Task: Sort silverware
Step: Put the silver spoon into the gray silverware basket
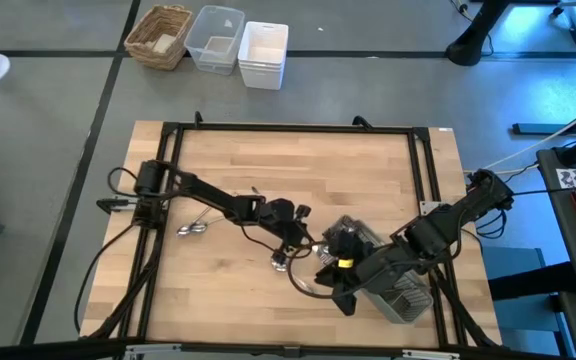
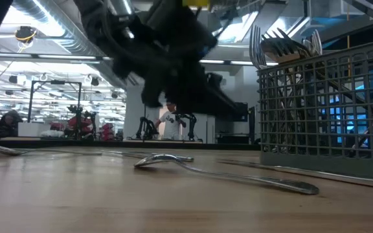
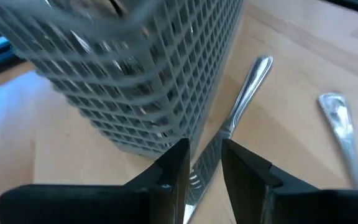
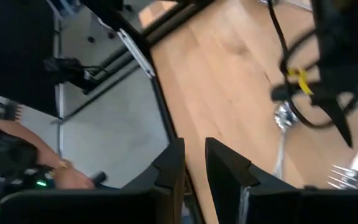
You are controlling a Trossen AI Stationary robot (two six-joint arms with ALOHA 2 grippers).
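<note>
The grey slatted caddy [image 1: 403, 298] [image 2: 329, 103] stands at the table's near right, with forks [image 2: 283, 45] upright in it. Silverware lies loose on the wood: two spoons [image 1: 193, 227] at the left, a spoon [image 2: 167, 158] near the middle, and a knife [image 3: 241, 99] beside the caddy's wall [image 3: 135, 68]. My left gripper [image 3: 204, 171] [image 1: 311, 245] hangs narrowly open above the knife's blade, clear of it. My right gripper [image 4: 194, 168] [image 1: 340, 300] is high over the near edge beside the caddy, narrowly open, with nothing between its fingers.
Another handle [image 3: 339, 121] lies to one side of the knife. Black frame rails [image 1: 288, 128] run round the tabletop. A wicker basket [image 1: 160, 35], a clear bin [image 1: 215, 38] and a white bin [image 1: 263, 52] sit past the far edge. A person's hand [image 4: 48, 171] shows off the table.
</note>
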